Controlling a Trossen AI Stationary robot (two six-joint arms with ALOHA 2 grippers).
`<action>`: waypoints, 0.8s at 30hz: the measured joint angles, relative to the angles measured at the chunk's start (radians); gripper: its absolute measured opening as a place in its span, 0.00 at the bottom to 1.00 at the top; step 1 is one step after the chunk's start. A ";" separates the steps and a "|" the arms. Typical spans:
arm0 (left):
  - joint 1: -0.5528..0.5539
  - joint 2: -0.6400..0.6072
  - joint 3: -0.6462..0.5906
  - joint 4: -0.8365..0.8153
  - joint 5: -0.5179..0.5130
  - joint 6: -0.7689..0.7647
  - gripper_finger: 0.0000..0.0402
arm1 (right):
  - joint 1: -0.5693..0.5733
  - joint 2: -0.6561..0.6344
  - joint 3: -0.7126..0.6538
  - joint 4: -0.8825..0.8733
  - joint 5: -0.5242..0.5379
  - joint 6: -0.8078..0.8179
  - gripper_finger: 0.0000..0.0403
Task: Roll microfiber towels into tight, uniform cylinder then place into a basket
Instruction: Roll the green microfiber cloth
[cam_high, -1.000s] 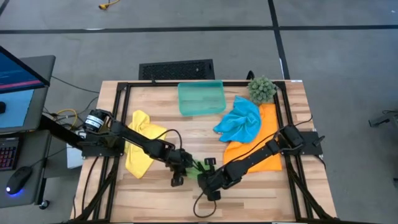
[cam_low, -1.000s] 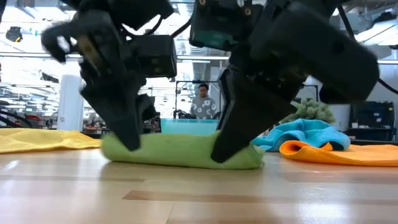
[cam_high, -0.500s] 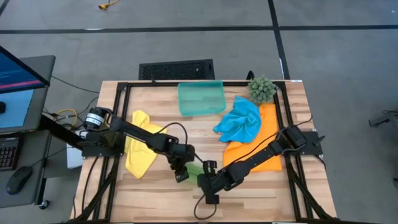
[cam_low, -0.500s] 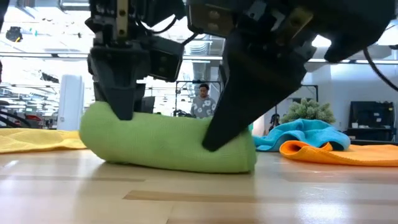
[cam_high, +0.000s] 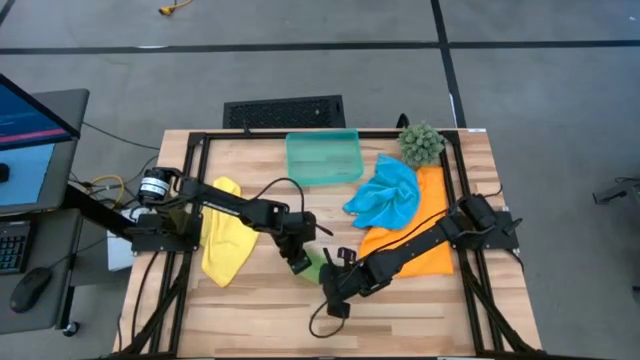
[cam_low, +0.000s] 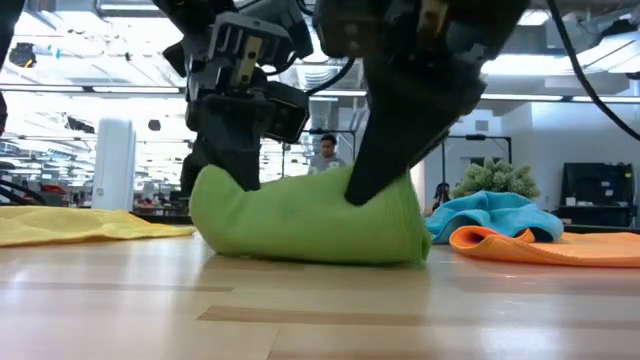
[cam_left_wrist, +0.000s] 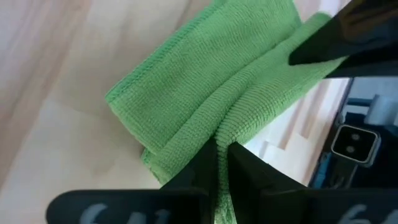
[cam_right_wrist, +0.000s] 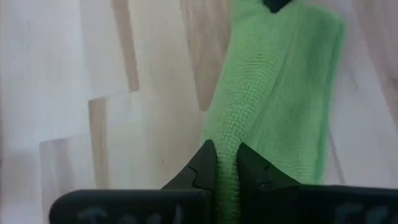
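On the pale wood table (cam_high: 400, 310), both claws pinch the plush rolled green towel (cam_low: 310, 220).

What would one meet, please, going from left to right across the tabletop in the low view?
Flat yellow microfiber towel → rolled bright green microfiber towel → crumpled sky blue microfiber towel → flat orange microfiber towel.
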 joint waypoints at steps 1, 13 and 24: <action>0.003 0.001 0.000 -0.003 -0.001 0.000 0.04 | -0.003 0.004 -0.001 -0.006 0.001 0.009 0.11; 0.055 0.196 0.003 0.146 0.228 -0.023 0.04 | -0.006 0.029 0.001 -0.022 -0.053 0.060 0.11; 0.053 0.204 0.003 0.157 0.217 -0.035 0.06 | -0.007 0.062 0.002 -0.035 -0.043 0.030 0.14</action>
